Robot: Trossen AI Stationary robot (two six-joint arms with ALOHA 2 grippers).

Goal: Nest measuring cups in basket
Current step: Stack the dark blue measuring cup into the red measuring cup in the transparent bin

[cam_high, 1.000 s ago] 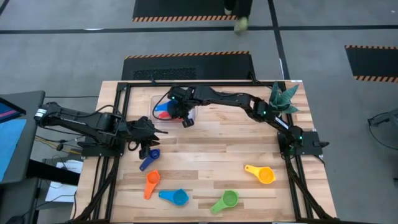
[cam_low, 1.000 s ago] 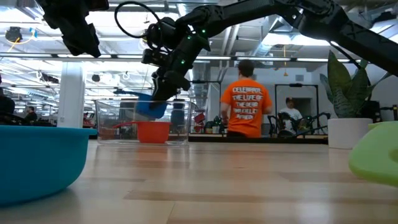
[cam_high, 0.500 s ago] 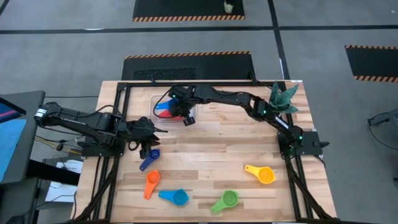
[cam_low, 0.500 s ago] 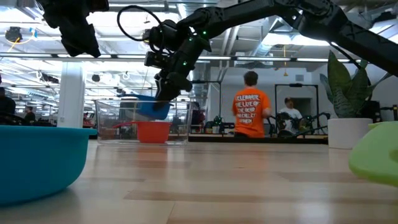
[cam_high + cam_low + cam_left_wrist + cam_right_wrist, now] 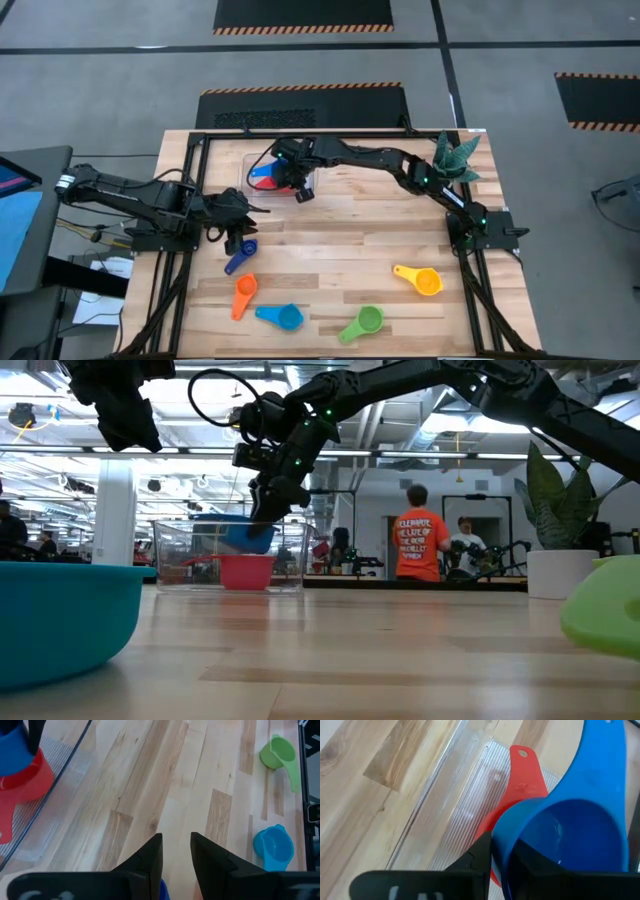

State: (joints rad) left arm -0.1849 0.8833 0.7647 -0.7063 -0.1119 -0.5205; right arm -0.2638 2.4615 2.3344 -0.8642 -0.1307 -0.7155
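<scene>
The clear basket (image 5: 251,163) sits at the table's far middle with the red cup (image 5: 260,182) inside it. My right gripper (image 5: 290,180) is over the basket, shut on the blue cup (image 5: 245,532), which hangs just above the red cup (image 5: 245,571). My left gripper (image 5: 240,236) waits open near the left edge, over the dark blue cup (image 5: 238,258). On the near half of the table lie the orange cup (image 5: 243,295), the light blue cup (image 5: 283,317), the green cup (image 5: 363,322) and the yellow cup (image 5: 420,279). My right gripper pinches the blue cup's bowl wall (image 5: 501,851) at its rim, one finger (image 5: 481,854) outside and the other inside the bowl. It comes from above, slanting down. The cup is lifted clear and tilted over the red cup (image 5: 495,820), its handle (image 5: 602,755) pointing away.
A white plant pot (image 5: 555,574) with a green plant (image 5: 455,158) stands at the far right corner. Bare wood lies between the basket and the loose cups. People stand in the room behind the table, one in an orange shirt (image 5: 418,547).
Both grippers have stayed almost still, the blue cup still held just above the red one. The person in the orange shirt has moved a little farther away behind the table.
</scene>
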